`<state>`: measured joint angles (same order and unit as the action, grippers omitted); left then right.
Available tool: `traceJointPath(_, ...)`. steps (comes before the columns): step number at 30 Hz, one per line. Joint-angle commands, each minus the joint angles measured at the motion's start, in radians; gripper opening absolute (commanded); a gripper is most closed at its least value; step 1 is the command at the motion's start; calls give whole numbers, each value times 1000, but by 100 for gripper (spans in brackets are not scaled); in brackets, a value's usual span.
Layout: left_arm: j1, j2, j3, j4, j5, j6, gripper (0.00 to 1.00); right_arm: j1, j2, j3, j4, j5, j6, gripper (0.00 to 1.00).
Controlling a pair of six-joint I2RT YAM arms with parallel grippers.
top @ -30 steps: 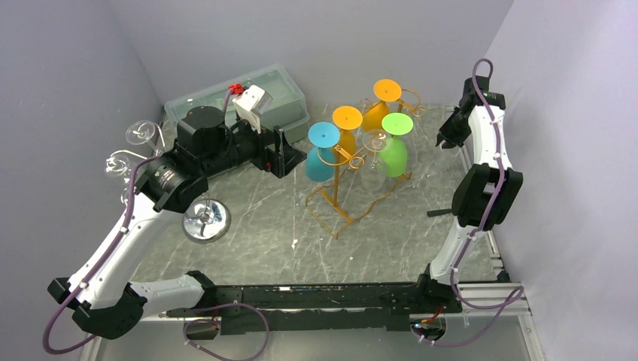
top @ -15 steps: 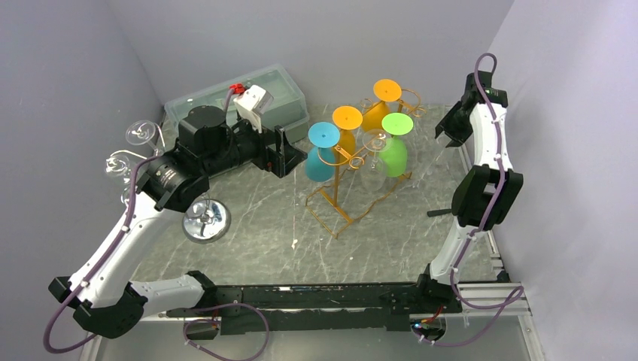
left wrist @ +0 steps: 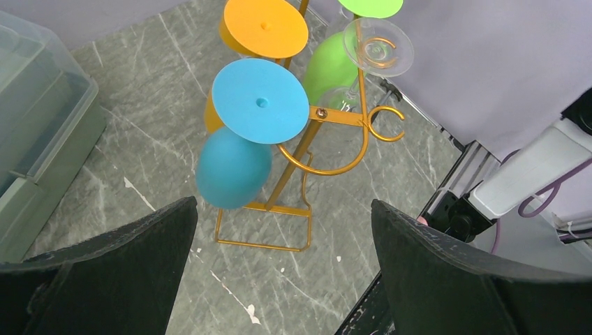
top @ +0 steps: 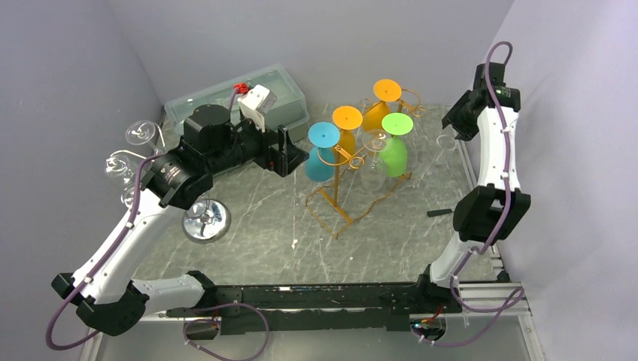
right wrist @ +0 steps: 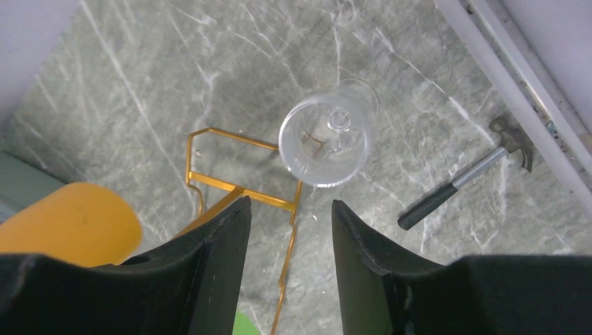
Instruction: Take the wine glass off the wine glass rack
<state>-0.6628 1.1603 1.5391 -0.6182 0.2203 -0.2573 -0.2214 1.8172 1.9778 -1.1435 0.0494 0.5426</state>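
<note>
Standing wine glass (right wrist: 327, 143) right of wine glass rack (left wrist: 340, 116), hammer (right wrist: 452, 187) before it

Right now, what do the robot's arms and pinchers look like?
Both arms have smooth white tube parts joined by chunky black joints: the left arm and the right arm. A thin purple cable runs along each one. The left gripper and right gripper each have two flat, rough black fingers.

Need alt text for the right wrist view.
Looking down past the open right end effector, a clear wine glass stands alone on the grey marble table, beside the golden wire rack base. A small hammer lies near the table's edge.
</note>
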Motion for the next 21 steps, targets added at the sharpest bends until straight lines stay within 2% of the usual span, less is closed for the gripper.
traceJointPath(1, -4, 1, 17, 20, 19, -14, 99, 5, -127, 28, -4, 31, 14, 49)
traceJointPath(8, -4, 6, 15, 26, 22, -37, 100, 7, -295, -40, 27, -43, 43, 54)
traceJointPath(21, -4, 7, 24, 26, 2, -75, 100, 26, -706, -409, 167, -426, 162, 54)
